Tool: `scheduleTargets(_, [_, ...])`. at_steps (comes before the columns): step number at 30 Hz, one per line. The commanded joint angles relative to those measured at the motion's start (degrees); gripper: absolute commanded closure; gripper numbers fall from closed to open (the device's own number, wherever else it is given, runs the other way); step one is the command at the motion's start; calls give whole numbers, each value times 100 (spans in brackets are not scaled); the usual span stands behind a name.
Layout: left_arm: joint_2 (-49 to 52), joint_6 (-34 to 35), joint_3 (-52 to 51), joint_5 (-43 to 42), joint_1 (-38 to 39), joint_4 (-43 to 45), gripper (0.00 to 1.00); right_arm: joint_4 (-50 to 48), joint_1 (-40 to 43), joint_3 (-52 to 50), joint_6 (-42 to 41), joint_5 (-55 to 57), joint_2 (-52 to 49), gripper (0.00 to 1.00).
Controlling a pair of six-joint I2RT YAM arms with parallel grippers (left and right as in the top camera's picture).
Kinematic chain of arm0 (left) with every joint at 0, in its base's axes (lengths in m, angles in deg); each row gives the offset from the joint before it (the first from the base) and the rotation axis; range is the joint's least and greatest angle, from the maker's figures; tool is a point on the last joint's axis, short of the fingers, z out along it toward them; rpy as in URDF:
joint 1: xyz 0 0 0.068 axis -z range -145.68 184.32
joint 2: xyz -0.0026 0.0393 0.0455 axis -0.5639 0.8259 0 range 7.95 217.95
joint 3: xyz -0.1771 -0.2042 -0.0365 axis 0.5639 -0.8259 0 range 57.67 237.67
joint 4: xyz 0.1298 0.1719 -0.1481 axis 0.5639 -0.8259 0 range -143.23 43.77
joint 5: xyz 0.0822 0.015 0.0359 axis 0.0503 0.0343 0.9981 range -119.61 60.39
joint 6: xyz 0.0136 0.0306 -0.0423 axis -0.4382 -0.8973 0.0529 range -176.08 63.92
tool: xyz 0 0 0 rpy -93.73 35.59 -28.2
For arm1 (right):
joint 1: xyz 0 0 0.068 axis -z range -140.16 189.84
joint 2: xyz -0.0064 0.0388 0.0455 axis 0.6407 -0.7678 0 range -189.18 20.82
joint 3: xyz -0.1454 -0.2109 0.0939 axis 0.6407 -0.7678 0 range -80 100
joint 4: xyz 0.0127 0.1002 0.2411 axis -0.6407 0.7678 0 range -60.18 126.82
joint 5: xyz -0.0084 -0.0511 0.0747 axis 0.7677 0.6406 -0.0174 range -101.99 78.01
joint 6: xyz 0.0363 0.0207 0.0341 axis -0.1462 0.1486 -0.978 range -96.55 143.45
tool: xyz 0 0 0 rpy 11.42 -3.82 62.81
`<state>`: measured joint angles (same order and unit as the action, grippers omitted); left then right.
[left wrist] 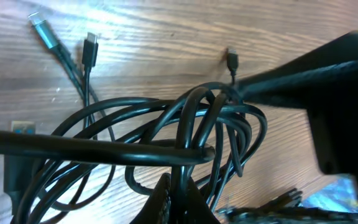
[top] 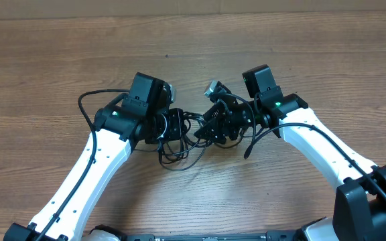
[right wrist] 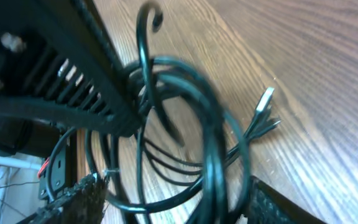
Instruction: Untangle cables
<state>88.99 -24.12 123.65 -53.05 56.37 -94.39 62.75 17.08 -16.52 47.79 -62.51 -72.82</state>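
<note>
Cables (left wrist: 166, 124) tangled, pinched in left claw (left wrist: 178, 190); right claw (right wrist: 179, 196) spread wide.

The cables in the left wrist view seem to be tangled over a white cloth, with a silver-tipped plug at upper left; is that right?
Not quite: the left wrist view shows the cables tangled over a wooden table, not a white cloth. The silver-tipped plug is indeed at upper left.

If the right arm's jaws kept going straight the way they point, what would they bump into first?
The tangled cables: their loops hang right ahead of the right gripper, between its open jaws. Behind them sits the left gripper, though how far behind is hard to judge.
</note>
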Motion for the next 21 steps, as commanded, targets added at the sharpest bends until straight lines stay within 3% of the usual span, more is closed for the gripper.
scheduleTargets(1, [28,153,-20,-166,11,92,96,129,-79,140,278,33,149,35])
scheduleTargets(10, [28,146,-20,-166,11,-4,96,61,-96,140,299,37,149,60])
scheduleTargets(18, [28,170,-20,-144,11,-94,96,26,-85,140,291,37,149,92])
scheduleTargets(21, [28,538,-20,72,11,-149,96,-52,-31,140,98,33,149,95])
